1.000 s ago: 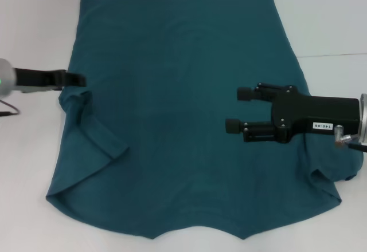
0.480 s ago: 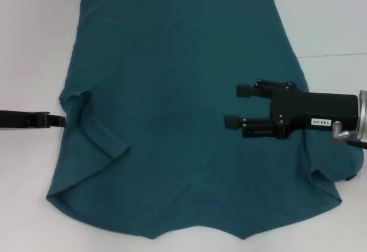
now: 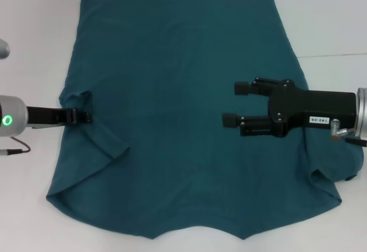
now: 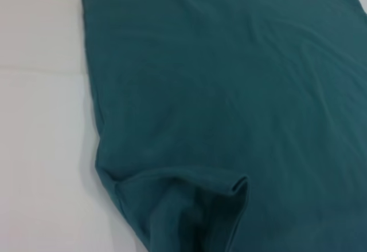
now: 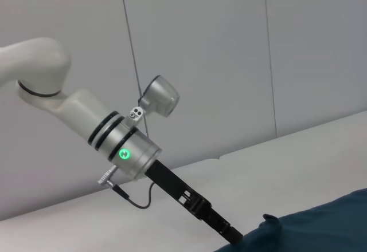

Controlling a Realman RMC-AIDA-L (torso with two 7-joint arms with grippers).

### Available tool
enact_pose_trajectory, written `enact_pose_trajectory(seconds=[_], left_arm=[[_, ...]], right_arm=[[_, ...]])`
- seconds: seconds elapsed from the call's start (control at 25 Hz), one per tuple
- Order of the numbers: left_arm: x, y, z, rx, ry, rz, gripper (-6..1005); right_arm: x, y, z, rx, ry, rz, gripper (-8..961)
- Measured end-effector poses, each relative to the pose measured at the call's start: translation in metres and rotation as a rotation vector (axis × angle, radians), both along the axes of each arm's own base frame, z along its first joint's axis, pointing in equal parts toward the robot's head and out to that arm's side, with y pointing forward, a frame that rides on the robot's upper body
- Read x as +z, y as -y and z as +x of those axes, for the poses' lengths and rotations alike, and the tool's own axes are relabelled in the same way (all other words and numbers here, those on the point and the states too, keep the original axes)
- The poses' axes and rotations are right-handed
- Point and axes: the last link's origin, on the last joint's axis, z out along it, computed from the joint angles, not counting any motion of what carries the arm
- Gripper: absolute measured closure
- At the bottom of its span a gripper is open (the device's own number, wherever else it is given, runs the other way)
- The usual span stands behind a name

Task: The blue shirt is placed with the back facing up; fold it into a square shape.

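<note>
- A plain white surface (image 3: 34, 46) lies before me, with pale grey wall panels behind it in my right wrist view.
- The blue shirt (image 3: 178, 91) is spread flat across the surface with its plain side up, filling most of the head view; the straight hem lies at the far side, the shoulders and neckline near me.
- The shirt's sleeve on my left is folded inward over the body, making a raised crease (image 4: 229, 189) seen from my left wrist.
- My left gripper (image 3: 85, 116) reaches in low from the left, its tip at the shirt's left edge right at that folded sleeve. The tip looks thin and drawn together there, touching the cloth, but I cannot tell whether any cloth is pinched.
- My right wrist view shows that same tip (image 5: 232, 235) meeting a raised peak of cloth (image 5: 269, 223).
- My right gripper (image 3: 237, 103) sits over the shirt's right half, its fingers (image 3: 230, 120) spread apart with nothing between them, pointing towards the shirt's middle.
</note>
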Motion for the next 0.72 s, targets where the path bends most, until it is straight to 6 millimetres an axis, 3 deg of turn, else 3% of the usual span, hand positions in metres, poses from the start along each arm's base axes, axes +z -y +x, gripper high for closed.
enact_pose_trajectory(seconds=[0.72], left_arm=[[-0.022,-0.005,0.0,0.0,-0.046,0.024,279]], right_arm=[[-0.001,0.0,0.001,-0.002,0.0,0.001,28]])
